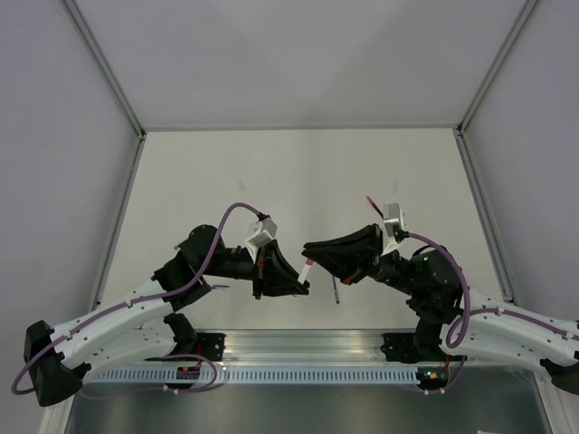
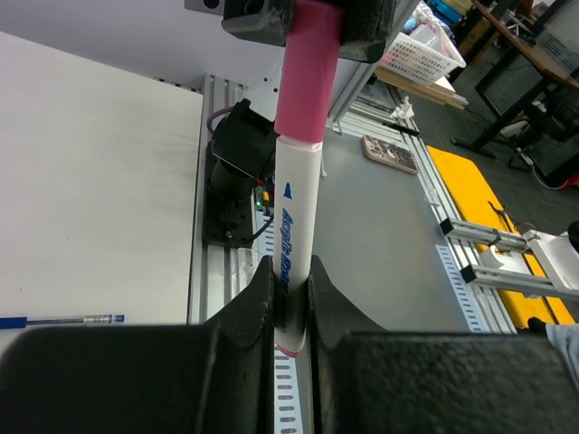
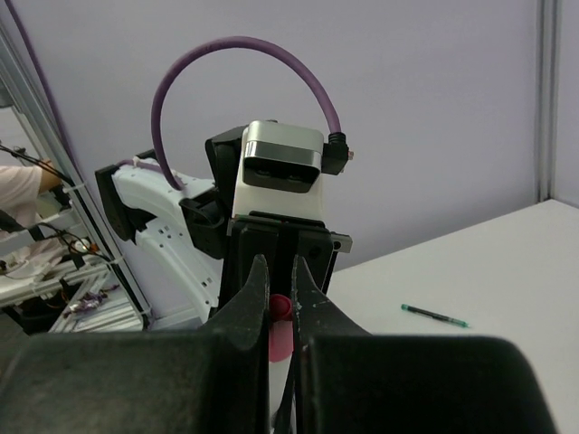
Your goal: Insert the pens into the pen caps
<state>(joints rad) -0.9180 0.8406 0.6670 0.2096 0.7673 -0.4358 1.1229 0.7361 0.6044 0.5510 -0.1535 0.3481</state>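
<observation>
Left gripper (image 2: 288, 273) is clamped tight on the white pen (image 2: 297, 199), holding it up off the table (image 1: 298, 172). The right gripper (image 3: 278, 271) is pinched shut on the pink cap (image 2: 308, 72), right at that pen's end. Further out, a blue pen (image 2: 63, 320) and a green pen (image 3: 434, 315) just lie flat on the table.

The white table (image 1: 298, 172) is holding a blue pen (image 2: 63, 320), a green pen (image 3: 434, 316) and a red pen (image 1: 372, 201), all lying flat.

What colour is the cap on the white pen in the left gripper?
Pink; the tube-shaped plastic cap on the white pen shows best in left wrist view.
</observation>
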